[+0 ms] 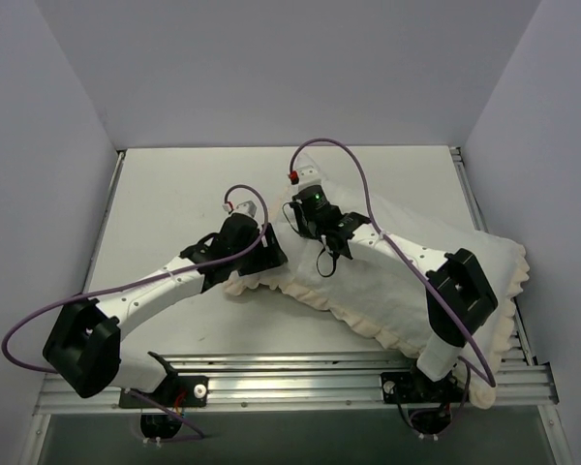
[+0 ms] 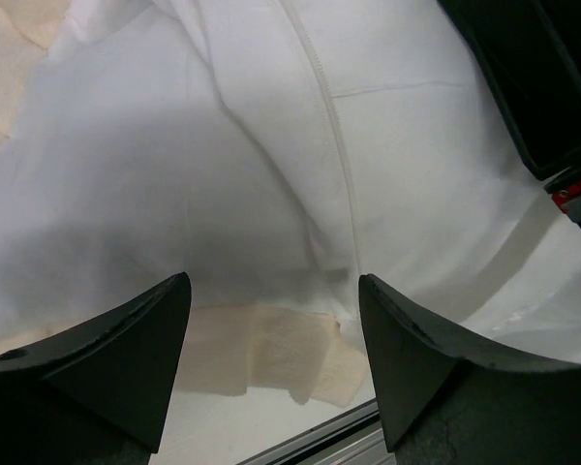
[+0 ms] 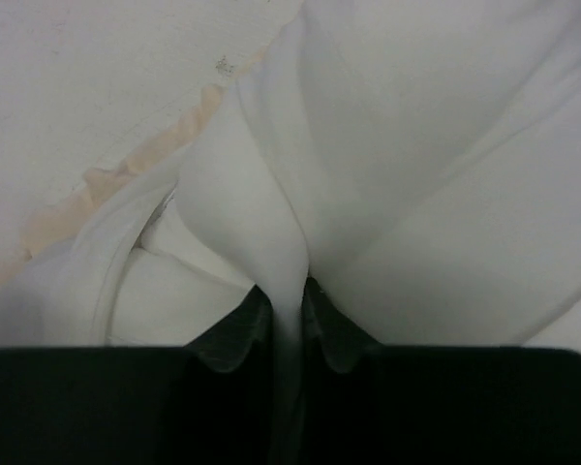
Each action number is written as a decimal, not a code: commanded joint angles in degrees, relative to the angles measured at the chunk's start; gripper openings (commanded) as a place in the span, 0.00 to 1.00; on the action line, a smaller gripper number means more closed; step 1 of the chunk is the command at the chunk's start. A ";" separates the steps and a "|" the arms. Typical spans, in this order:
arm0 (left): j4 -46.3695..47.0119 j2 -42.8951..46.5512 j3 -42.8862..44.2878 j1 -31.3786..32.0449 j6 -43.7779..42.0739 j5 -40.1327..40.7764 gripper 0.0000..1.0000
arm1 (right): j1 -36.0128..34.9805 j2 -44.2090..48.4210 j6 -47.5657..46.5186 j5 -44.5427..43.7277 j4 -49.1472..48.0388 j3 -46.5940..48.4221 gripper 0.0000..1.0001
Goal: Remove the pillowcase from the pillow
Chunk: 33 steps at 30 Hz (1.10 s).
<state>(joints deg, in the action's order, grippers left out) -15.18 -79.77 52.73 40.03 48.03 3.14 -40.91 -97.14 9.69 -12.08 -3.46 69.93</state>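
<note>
Right tool clenched on a white pillowcase fold; left tool, released, hovers just beside it; long axis trails away to the right.

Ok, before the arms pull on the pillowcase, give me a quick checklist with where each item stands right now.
1. Right gripper shut on fabric: ok, it pinches a white fold.
2. That fold is pillowcase only, with no pillow caught in it: cannot tell.
3. Left gripper has a hold: not ok, it is open above white fabric.
4. Ruffle out of both grippers: ok.
5. Pillowcase all on the table: not ok, its near right corner lies over the rail.
</note>
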 commanded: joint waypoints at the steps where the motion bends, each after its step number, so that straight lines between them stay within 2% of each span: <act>1: 1.91 2.77 0.97 0.14 0.75 1.43 0.79 | 0.21 -1.30 1.47 0.38 4.35 -2.78 0.00; 12: 3.40 -0.21 4.75 0.14 1.80 3.80 0.81 | 0.04 2.04 1.91 0.74 1.80 -3.66 0.00; 18: 4.89 -4.43 7.21 0.22 1.01 5.04 0.77 | -0.31 2.31 2.17 1.44 0.92 -3.75 0.00; 21: 4.99 -6.54 6.60 0.40 0.66 7.05 0.65 | -0.32 2.48 2.08 1.09 0.74 -3.57 0.00; 22: 4.72 -7.15 5.64 0.40 0.83 7.84 0.57 | -0.23 2.75 2.00 0.83 0.91 -3.57 0.00; 23: 4.02 -7.07 5.02 0.49 0.92 8.28 0.43 | -0.05 3.44 1.47 0.30 1.09 -3.49 0.00; 25: 3.32 -5.76 1.96 0.40 1.54 9.86 0.27 | 1.52 5.11 1.12 -1.19 1.70 -3.22 0.00; 26: 2.62 -4.97 0.63 0.31 1.71 10.83 0.15 | 2.66 5.90 1.20 -0.93 1.88 -2.87 0.00; 28: 1.56 -1.98 -3.40 -0.39 2.94 13.37 0.03 | 5.38 7.66 1.55 1.16 2.23 -2.61 0.00; 29: 0.69 -0.93 -4.82 -0.91 3.29 15.30 0.02 | 8.44 9.67 1.82 2.31 2.23 -2.43 0.00; 33: -0.73 3.12 -10.80 -5.65 5.14 15.24 0.02 | 12.34 15.04 1.38 7.67 2.94 0.98 0.00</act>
<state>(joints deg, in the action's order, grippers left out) -11.07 -79.42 45.58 38.15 52.25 13.23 -32.97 -88.95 11.77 -3.79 -3.42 67.85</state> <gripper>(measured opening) 0.039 0.046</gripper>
